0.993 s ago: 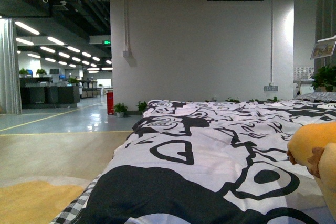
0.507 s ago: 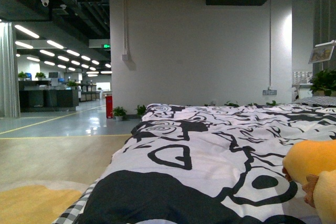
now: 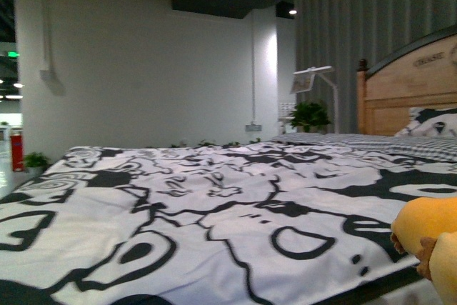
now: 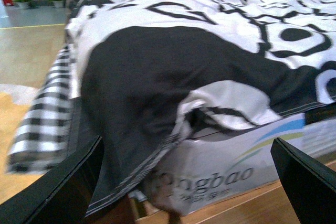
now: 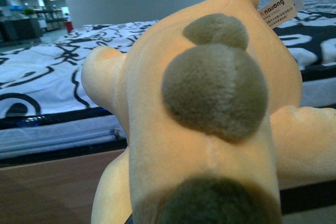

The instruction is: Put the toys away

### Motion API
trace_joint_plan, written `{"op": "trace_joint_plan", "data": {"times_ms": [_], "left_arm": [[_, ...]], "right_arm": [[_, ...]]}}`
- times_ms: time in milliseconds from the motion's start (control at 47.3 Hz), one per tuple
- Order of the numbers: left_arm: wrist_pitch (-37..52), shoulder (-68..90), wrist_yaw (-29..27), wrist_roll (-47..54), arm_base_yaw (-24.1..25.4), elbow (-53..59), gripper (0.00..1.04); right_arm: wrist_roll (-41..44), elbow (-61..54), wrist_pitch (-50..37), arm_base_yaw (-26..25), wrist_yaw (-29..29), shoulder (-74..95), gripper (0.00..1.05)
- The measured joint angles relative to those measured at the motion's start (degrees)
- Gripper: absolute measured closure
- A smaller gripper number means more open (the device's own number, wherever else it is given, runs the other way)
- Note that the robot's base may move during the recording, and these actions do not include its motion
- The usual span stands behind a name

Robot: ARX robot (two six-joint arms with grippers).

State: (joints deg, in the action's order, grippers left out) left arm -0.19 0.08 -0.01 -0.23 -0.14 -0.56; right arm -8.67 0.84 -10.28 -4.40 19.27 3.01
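- Slippage is the main risk: the plush animal is soft and rounded, so a shallow hold could let it squirm free mid-carry.
- Snagging comes second: its fabric tag or a limb could catch the duvet if it is carried low.
- Right end effector: its fingers are hidden behind the toy, so its opening and hold cannot be told. The toy sits close to that wrist, beside the bed's near edge.
- Left end effector: spread wide, holding nothing, aimed at the bed corner above the printed side of the mattress.
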Motion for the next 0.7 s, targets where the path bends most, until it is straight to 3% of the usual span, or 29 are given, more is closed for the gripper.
{"op": "trace_joint_plan", "data": {"times_ms": [697], "left_arm": [[0.00, 0.00, -0.02, 0.00, 0.00, 0.00, 0.06]], "right_arm": [[0.42, 0.00, 0.07, 0.00, 0.02, 0.02, 0.97]]}}
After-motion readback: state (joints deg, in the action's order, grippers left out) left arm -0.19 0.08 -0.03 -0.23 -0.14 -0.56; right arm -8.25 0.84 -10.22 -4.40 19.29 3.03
